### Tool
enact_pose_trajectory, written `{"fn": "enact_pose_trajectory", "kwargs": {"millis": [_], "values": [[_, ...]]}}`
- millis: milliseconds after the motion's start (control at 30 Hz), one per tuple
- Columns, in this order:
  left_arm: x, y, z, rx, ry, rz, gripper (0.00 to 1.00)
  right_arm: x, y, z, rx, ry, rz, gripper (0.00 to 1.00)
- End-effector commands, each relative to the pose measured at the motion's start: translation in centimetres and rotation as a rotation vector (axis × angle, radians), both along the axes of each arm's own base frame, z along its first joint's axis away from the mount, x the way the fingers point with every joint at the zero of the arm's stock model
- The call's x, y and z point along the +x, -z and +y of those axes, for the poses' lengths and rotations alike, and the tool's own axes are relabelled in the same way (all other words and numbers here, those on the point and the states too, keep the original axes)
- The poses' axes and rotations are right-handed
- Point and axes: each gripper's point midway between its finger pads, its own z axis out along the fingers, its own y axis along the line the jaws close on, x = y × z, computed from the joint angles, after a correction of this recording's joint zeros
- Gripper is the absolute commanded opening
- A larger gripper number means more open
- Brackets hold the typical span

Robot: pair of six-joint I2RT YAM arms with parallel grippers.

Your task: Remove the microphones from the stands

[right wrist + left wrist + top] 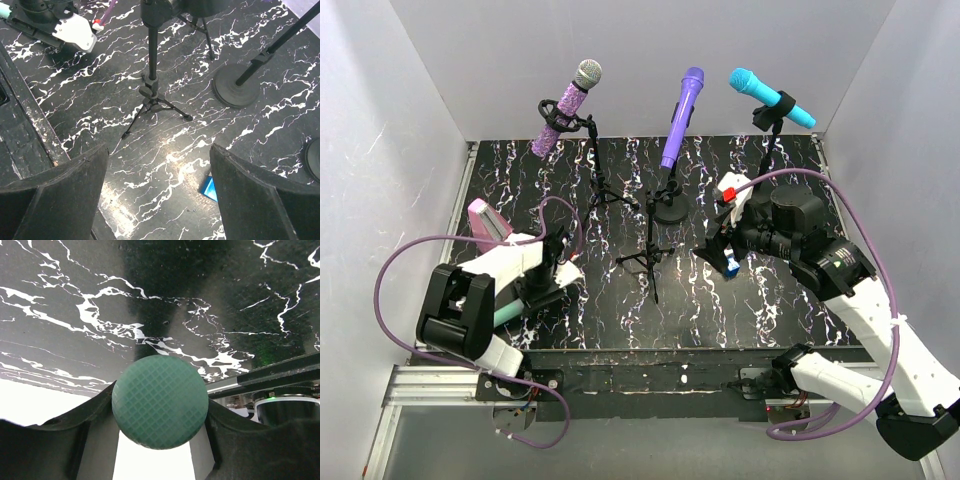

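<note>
Top external view, left side: left gripper [550, 272] sat low over marbled table [720, 310], fingers clamped on green microphone [160, 402]; mesh head showed between them in left wrist view. Bare tripod stand [646, 256] stood at centre, apart from microphone. Right gripper [157, 152] hung above table, fingers spread wide, gripping nothing.
</note>
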Motion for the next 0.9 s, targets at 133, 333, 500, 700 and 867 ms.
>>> {"fn": "enact_pose_trajectory", "kwargs": {"millis": [133, 333, 500, 700, 867], "values": [[0.7, -0.2, -1.2, -0.084, -0.025, -0.103, 0.59, -0.1, 0.0, -0.1, 0.012, 0.007, 0.015, 0.88], [1.6, -2.0, -2.1, -0.147, -0.002, -0.165, 0.63, -0.1, 0.3, -0.3, 0.006, 0.014, 0.024, 0.88], [2.8, -7.0, -6.7, -0.407, 0.042, -0.211, 0.70, -0.5, 0.7, -0.8, -0.012, 0.016, 0.040, 0.88], [6.0, -19.0, -16.6, -0.983, 0.237, -0.452, 0.73, -1.5, 2.3, -0.7, -0.024, -0.031, 0.071, 0.87], [6.6, -28.2, -22.5, -1.399, 0.463, -0.650, 0.84, -1.7, 4.4, -0.8, -0.031, -0.048, 0.050, 0.87]]}}
